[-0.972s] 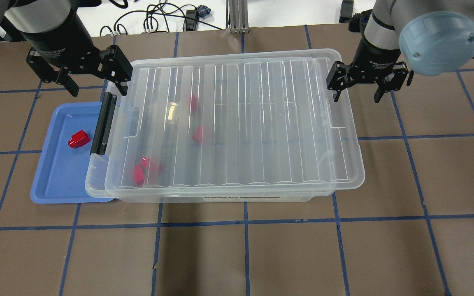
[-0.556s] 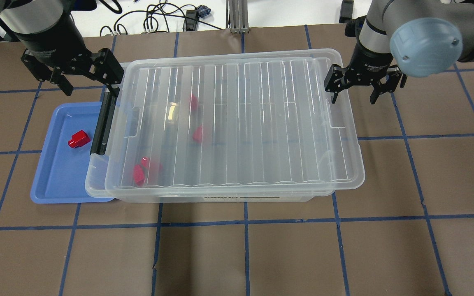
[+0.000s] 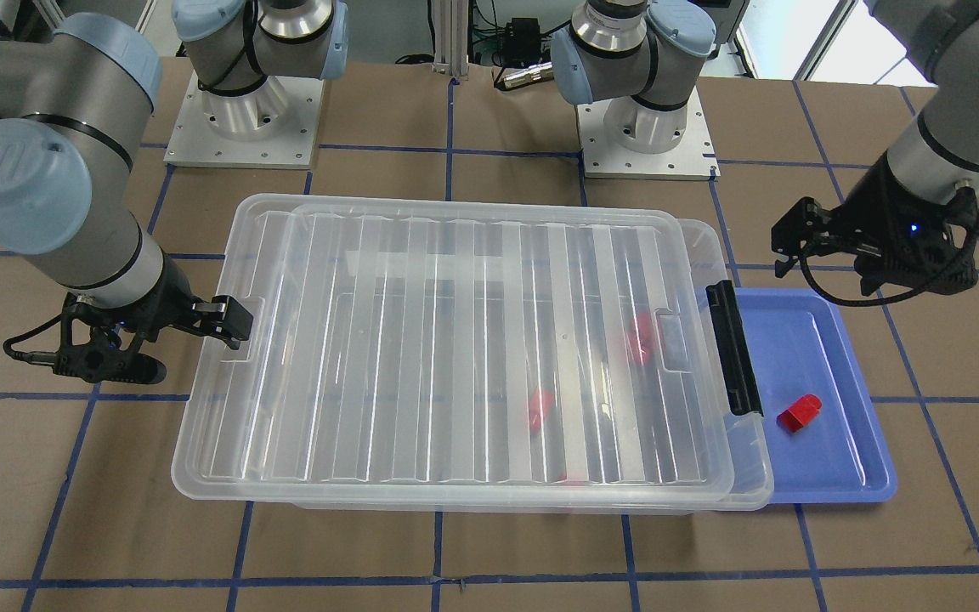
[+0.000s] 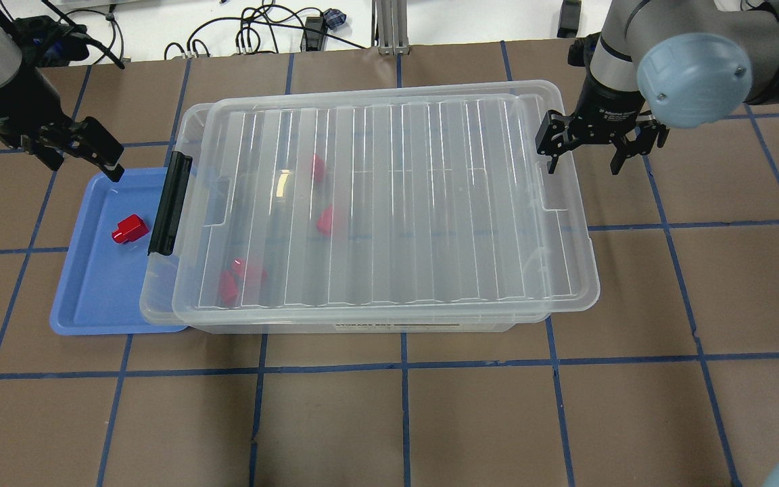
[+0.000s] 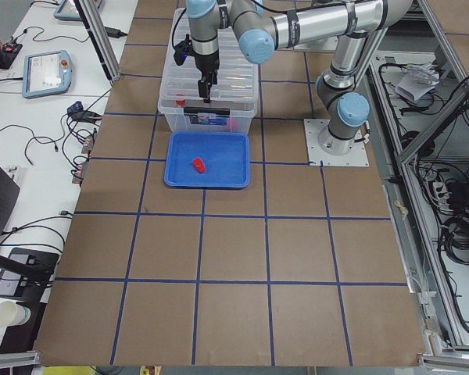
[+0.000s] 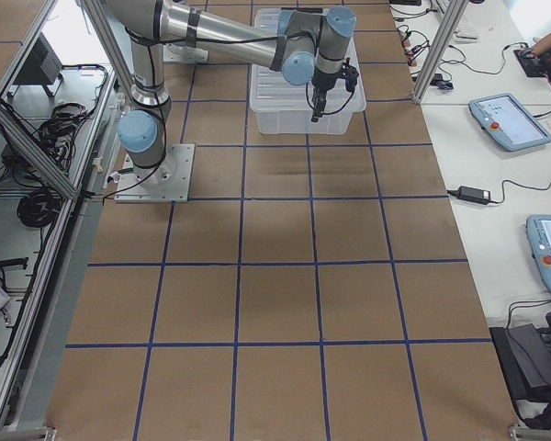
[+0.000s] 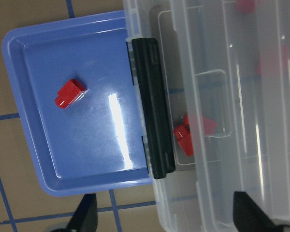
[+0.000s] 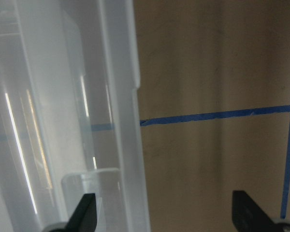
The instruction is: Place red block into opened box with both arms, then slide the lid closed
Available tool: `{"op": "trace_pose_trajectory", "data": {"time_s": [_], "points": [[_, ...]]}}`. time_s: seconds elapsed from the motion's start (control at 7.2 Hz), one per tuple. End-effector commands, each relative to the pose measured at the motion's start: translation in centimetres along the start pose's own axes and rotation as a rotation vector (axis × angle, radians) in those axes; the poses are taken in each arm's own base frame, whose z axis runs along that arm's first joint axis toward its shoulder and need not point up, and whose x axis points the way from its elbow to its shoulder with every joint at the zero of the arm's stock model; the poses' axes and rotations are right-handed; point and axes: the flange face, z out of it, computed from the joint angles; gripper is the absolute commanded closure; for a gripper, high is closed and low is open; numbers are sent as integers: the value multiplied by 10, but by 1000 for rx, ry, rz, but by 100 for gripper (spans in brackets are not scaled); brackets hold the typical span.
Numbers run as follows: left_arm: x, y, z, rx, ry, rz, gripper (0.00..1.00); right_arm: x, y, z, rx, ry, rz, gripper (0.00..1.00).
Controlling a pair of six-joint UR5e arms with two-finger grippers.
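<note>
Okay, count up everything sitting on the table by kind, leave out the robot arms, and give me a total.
blue tray: 1
clear box: 1
clear lid: 1
red blocks: 5 (1 on the blue tray, 4 in the clear box)
total: 8

Silver-grey arms point(image 3: 107, 255), light-blue joint caps point(image 3: 5, 183), pale bolted base plates point(image 3: 192, 144).
</note>
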Motion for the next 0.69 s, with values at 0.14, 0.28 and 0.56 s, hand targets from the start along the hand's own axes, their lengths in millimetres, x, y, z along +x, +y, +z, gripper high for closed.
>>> {"op": "trace_pose_trajectory", "data": {"time_s": [0.14,0.28,0.56], "points": [[-71,-10,92,86,15,204,0,7,-4,4,-6,15,7,0],[-86,-13,122,90,46,274,0,9,-4,4,-6,14,12,0],[-116,-13,165,81,60,303,0,36,-10,3,-8,9,28,0]]}}
